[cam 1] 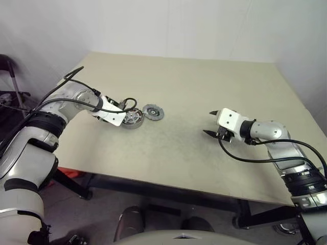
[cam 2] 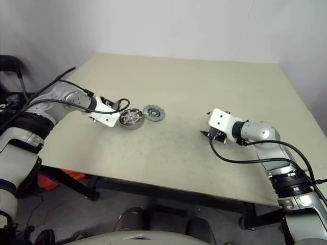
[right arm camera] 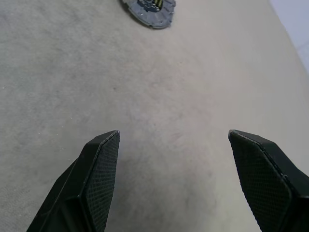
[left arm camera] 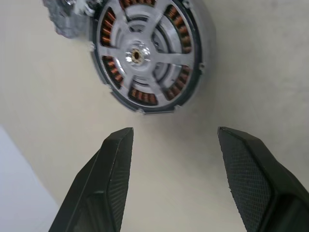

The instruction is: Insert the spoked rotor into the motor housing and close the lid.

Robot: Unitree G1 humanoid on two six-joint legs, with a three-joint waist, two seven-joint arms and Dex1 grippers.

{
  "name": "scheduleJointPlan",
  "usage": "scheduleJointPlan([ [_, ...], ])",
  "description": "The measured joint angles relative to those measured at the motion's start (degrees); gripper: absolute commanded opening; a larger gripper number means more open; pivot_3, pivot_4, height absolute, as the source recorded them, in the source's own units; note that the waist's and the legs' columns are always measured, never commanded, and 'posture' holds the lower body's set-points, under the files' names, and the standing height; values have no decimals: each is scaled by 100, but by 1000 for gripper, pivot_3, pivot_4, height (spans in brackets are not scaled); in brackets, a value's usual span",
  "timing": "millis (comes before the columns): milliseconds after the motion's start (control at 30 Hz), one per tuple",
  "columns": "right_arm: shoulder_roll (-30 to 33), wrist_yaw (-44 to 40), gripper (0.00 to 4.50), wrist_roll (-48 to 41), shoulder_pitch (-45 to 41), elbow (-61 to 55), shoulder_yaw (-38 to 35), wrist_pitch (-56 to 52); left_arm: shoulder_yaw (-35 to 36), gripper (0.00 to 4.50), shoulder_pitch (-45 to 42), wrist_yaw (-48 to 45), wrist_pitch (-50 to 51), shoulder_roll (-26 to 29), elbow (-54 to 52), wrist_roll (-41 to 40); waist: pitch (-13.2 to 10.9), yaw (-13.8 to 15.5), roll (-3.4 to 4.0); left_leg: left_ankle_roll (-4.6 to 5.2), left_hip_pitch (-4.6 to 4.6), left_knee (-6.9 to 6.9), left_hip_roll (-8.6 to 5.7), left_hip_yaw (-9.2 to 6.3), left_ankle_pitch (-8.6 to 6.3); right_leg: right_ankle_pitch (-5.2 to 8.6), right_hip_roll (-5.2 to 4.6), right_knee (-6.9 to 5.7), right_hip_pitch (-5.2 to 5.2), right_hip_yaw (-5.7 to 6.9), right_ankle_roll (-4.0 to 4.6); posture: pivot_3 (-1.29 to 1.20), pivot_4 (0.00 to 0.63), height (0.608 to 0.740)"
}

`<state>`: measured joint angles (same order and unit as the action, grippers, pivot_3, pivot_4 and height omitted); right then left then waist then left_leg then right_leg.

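Observation:
The motor housing lies flat on the table, left of centre. The spoked rotor sits inside it, and copper windings show between its silvery spokes. The lid, a grey notched disc, lies beside the housing on its right, close to it or touching it. My left gripper is open just left of the housing, tilted down at it, with nothing between its fingers. My right gripper is open and empty over bare table to the right, well apart from the parts. The lid shows far ahead of it.
The beige table is wide, and its front edge runs close below both arms. Black cables loop from each wrist. A dark chair stands beyond the table's left side. A white wall rises behind the far edge.

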<state>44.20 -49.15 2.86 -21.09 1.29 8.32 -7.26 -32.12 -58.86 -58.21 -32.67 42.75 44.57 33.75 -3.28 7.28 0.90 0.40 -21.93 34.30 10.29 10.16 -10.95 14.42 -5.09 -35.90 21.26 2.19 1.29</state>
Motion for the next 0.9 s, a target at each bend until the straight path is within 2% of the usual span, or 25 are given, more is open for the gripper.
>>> scheduleJointPlan([
  [300, -162, 52, 3686, 11, -395, -129, -1, -200, -163, 2984, 20, 334, -151, -394, 340, 263, 0, -10, -1, -5, -5, 0, 2, 0, 4, 0, 1, -21, 15, 0, 2, 0, 0, 740],
  [600, -202, 97, 3686, 23, -464, -215, -1, -320, -207, 2984, 225, 364, -262, -405, 365, 348, -1, 8, -2, -6, -1, 2, 3, -1, 4, 15, 0, -76, 38, -1, 24, 0, 0, 740],
  [833, -193, 52, 3686, 24, -464, -300, 0, -354, -213, 2984, 226, 638, -205, -501, 566, 496, -1, 3, -2, -22, 22, 2, 4, -1, 13, 18, 1, -79, 18, -3, 27, 0, 0, 740],
  [900, -193, 51, 3729, 24, -464, -410, 0, -390, -212, 2557, 215, 733, -186, -548, 655, 521, -1, 4, -2, -27, 33, 2, 4, -2, 16, 18, 1, -79, 6, -4, 27, 0, 0, 740],
])
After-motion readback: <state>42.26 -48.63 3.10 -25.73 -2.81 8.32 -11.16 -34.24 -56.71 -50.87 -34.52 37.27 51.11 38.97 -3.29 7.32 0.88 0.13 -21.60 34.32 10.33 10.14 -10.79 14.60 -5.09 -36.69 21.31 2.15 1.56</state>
